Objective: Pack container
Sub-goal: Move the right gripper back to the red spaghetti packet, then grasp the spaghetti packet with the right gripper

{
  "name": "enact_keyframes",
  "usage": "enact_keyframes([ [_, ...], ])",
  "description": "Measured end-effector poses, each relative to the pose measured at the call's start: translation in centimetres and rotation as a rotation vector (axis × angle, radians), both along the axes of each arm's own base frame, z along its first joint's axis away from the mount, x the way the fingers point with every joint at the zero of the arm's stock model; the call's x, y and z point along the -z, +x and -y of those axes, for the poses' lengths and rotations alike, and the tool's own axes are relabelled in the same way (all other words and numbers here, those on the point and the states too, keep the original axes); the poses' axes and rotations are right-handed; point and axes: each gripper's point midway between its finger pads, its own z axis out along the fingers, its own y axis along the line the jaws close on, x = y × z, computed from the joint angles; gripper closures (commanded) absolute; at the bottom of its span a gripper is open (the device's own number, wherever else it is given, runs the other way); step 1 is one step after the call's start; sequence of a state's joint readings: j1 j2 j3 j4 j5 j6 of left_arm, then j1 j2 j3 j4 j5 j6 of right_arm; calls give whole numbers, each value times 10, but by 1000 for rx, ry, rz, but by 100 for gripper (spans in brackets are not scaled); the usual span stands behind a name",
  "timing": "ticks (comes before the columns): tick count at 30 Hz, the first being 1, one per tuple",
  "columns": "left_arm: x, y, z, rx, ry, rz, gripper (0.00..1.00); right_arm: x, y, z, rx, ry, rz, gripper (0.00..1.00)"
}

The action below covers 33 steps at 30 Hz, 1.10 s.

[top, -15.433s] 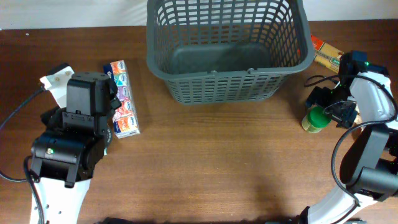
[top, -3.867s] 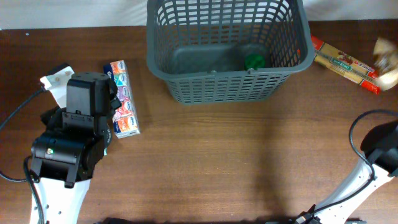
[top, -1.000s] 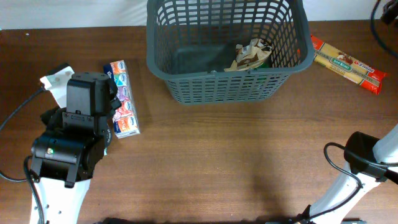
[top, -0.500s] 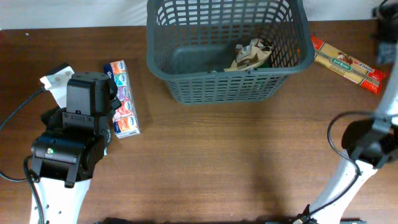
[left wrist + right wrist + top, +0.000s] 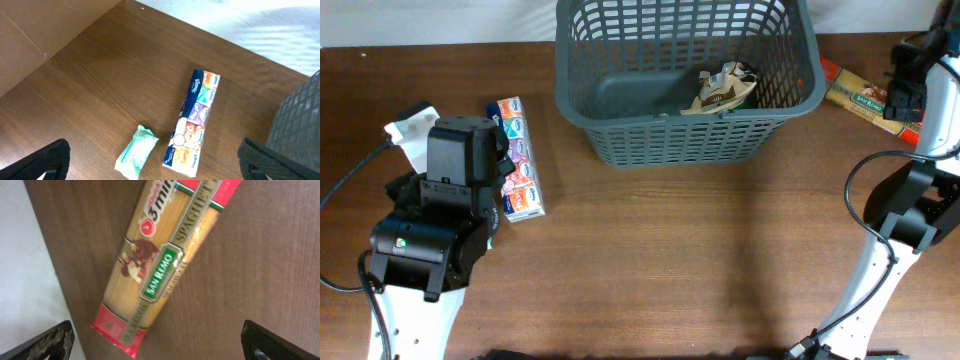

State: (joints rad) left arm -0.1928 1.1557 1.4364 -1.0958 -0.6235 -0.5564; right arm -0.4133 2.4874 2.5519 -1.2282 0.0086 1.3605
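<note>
The container (image 5: 660, 112), a dark grey slotted basket, stands at the back middle of the table. A crumpled brown and white bag (image 5: 720, 88) lies in it, with a green-lidded jar (image 5: 750, 93) partly hidden behind. My right gripper (image 5: 157, 342) is open and empty, hovering above a yellow and red spaghetti packet (image 5: 165, 265) (image 5: 855, 97) that lies right of the basket. My left gripper (image 5: 152, 160) is open and empty above a colourful tissue pack (image 5: 192, 122) and a pale green wipes packet (image 5: 136, 159).
The tissue pack (image 5: 515, 158) lies left of the basket, beside my left arm (image 5: 440, 220). The basket's corner shows at the right of the left wrist view (image 5: 302, 125). The table's back edge meets a white surface near the spaghetti (image 5: 25, 280).
The green jar, then the brown bag, went into the basket. My right arm has since swung back to the far right, over the spaghetti packet. The left arm has not moved.
</note>
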Motion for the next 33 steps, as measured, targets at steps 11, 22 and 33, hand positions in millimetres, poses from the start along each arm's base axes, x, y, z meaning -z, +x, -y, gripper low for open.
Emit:
enact_keyframes([
  [11,0,0,0,0,0,0,1,0,0,29,111,32,65,1],
  [22,0,0,0,0,0,0,1,55,-10,25,149,92,-51,1],
  [33,0,0,0,0,0,0,1,62,-26,28,217,115,-107,1],
])
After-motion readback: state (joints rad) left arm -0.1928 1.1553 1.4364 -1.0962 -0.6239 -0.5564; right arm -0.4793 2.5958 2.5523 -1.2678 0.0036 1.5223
